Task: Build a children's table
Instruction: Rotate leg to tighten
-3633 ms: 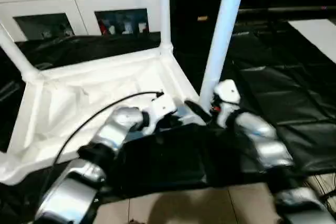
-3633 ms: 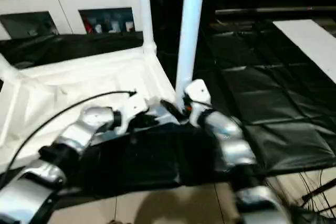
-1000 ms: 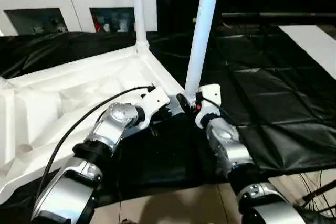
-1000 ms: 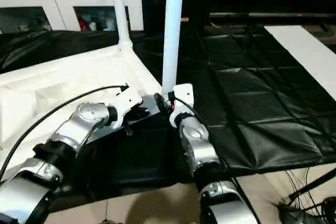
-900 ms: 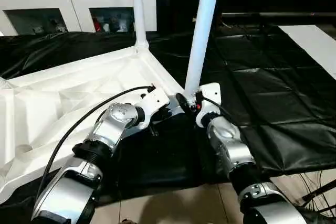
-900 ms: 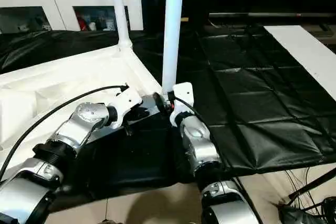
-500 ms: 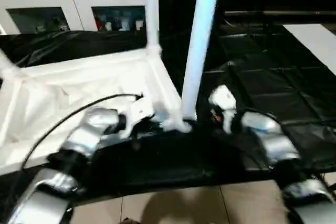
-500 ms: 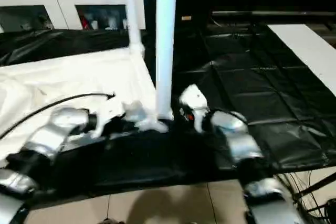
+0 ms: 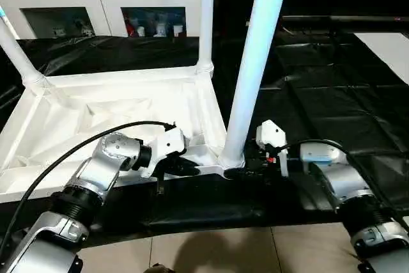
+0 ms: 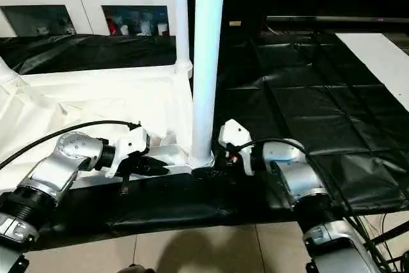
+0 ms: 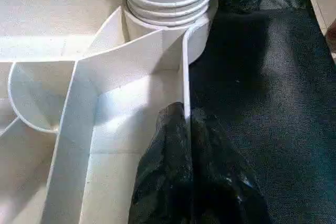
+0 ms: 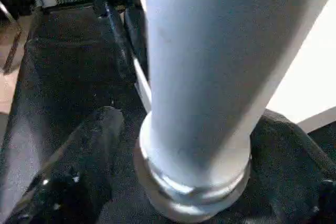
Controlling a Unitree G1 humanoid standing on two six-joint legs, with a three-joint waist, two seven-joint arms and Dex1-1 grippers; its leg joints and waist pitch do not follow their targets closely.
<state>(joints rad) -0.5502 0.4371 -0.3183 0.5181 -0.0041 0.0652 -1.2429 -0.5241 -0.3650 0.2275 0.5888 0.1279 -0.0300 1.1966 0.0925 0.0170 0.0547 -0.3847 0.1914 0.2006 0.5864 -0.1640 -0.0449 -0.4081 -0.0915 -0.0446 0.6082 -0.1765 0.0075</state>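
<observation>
Since a second ago both my arms have swung outward, and my right pincer (image 10: 214,161) has stayed half open. That pincer now stands spread, one finger (image 12: 79,166) each side of the leg's base collar without closing on it. My left pincer (image 9: 185,165) is pressed together, its fingertips (image 11: 181,129) at the rim wall of the tabletop (image 9: 121,103), beside the corner socket. The upturned tabletop fills the centre-left of the head frame on black sheeting (image 9: 319,87). Three legs stand in sockets: near leg, far leg (image 9: 206,17), left leg (image 9: 16,49). The fourth corner lies outside the frame; its leg I cannot confirm. Turning the table upright remains, by my judgement.
</observation>
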